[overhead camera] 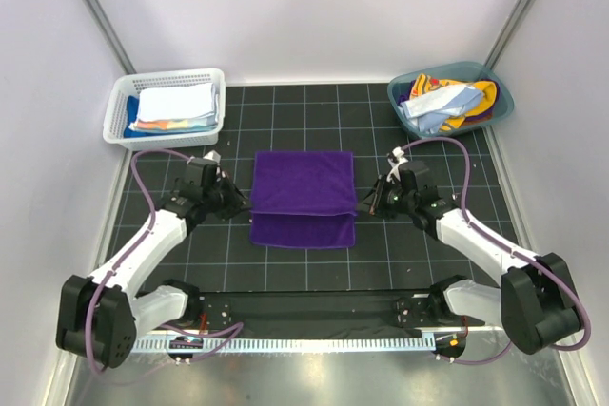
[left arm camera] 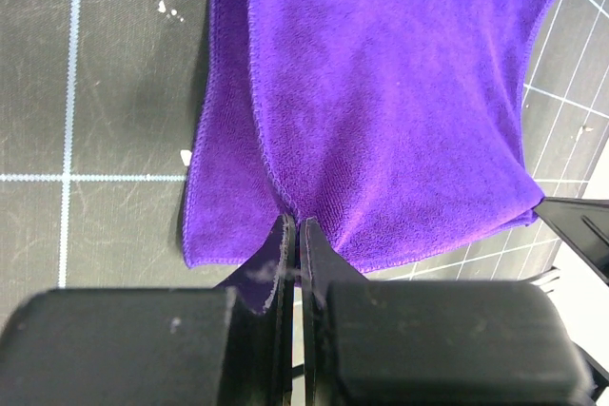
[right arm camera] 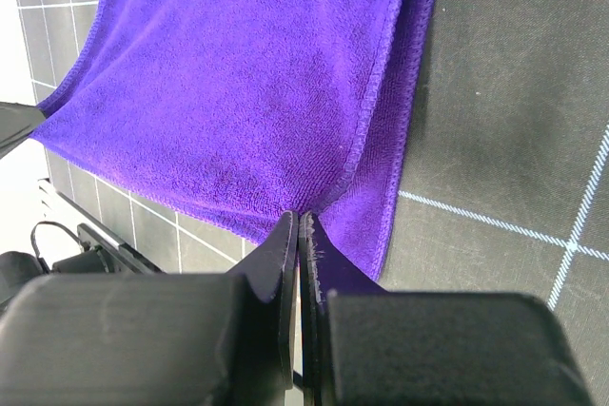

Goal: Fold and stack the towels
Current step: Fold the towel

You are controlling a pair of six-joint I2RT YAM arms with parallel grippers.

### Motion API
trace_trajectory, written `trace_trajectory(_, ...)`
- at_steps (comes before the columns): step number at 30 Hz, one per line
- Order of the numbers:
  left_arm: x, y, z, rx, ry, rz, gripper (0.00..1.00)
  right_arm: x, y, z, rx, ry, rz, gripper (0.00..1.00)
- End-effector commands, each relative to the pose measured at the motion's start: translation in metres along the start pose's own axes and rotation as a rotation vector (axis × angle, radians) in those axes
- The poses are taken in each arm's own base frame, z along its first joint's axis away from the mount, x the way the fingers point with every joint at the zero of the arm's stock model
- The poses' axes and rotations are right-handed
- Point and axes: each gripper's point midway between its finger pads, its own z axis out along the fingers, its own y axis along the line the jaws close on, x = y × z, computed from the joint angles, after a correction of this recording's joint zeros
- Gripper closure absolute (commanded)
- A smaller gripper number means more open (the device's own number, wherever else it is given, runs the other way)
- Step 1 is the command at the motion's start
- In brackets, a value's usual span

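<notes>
Pinches shut on the left hem of the purple towel with left gripper, and likewise on the right hem with right gripper. Holds seemingly only the folded-over upper layer, lower layer flat mid-mat. Risks a skewed fold if carried unevenly; risks the thin hem slipping free, dropping one side.

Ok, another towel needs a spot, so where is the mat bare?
Bare: the far strip of mat between basket and tub, beyond the purple towel; also the near strip between towel and arm bases. Crowded: the towel's side edges, where the left gripper and right gripper pinch it.
</notes>
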Motion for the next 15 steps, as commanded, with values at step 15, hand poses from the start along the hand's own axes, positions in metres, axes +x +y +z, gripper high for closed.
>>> trace_trajectory(15, -0.001, -0.002, -0.017, 0.005, -0.028, 0.023, 0.96, -0.006, 0.015, -0.009, -0.022, -0.027, -0.043, 0.98)
